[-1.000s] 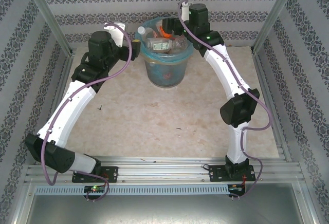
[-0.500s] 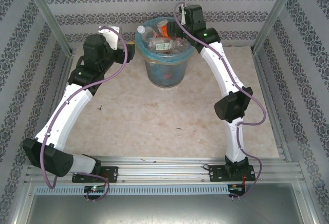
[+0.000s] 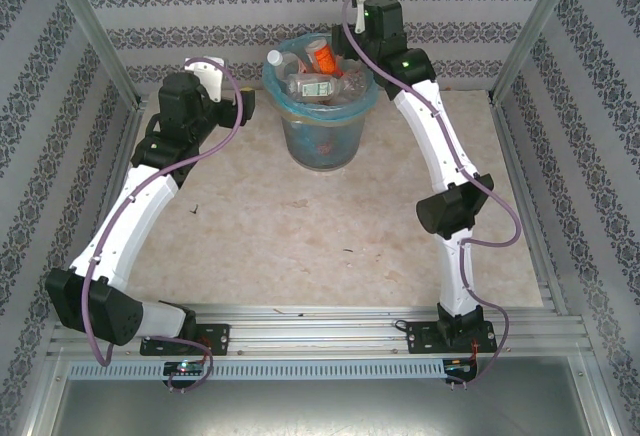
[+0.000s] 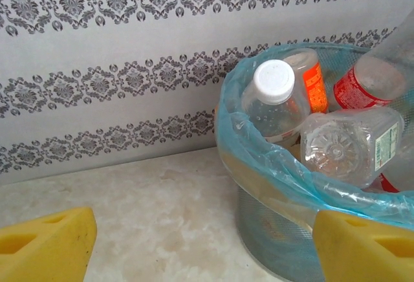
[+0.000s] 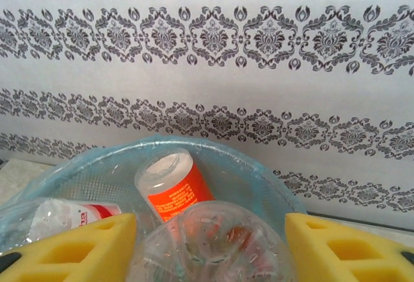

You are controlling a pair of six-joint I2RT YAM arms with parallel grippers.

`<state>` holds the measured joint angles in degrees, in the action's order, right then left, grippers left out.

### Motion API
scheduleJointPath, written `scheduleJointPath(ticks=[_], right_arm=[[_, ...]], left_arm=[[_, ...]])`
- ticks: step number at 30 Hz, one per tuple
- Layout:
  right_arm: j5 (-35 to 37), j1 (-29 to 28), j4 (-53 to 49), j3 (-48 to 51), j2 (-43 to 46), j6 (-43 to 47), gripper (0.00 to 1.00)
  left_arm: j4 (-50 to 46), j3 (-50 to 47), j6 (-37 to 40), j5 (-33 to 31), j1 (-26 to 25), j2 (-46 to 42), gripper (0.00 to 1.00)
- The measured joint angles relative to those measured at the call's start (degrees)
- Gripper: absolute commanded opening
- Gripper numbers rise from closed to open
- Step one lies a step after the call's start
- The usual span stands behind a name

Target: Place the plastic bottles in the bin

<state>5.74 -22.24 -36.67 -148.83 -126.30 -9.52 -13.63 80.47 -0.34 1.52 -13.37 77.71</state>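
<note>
The small clear plastic bottle with the orange label (image 3: 322,56) now lies on the other bottles (image 3: 318,86) in the round grey-blue bin with its light-blue bag (image 3: 320,146), released by the right tool (image 5: 208,225) — which has drawn back over the far rim, pads apart, apparently empty. One more delivered. Its long axis slants, pale end raised toward the back wall (image 5: 207,36). The left tool (image 4: 204,220) stands open beside the bin.

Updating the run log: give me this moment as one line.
left gripper open beside bin | right gripper above bin, grip unclear | bottles piled in bin
</note>
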Motion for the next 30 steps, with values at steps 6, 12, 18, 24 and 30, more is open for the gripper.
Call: scheduleJointPath(ticks=[6, 12, 18, 24, 30], right_arm=[[0.4, 0.8, 7.1, 5.7, 0.2, -1.7, 0.45], [0.1, 2.7, 9.3, 8.8, 0.0, -5.5, 0.46], [-0.6, 3.4, 9.9, 8.8, -0.8, -7.6, 0.47], [-1.2, 3.2, 11.8, 8.3, -3.9, -8.5, 0.47], [-1.2, 3.3, 12.3, 8.0, -4.4, -8.3, 0.50]], left_arm=[[0.3, 0.0, -1.0, 1.2, 0.0, 0.0, 0.87], [0.4, -0.1, -1.4, 1.5, 0.4, 0.0, 0.87], [0.5, -0.3, -1.9, 2.4, 1.1, 0.0, 0.87], [0.9, -0.5, -2.3, 2.9, 1.1, 0.0, 0.87], [0.9, -0.6, -2.8, 3.1, 1.4, 0.0, 0.87]])
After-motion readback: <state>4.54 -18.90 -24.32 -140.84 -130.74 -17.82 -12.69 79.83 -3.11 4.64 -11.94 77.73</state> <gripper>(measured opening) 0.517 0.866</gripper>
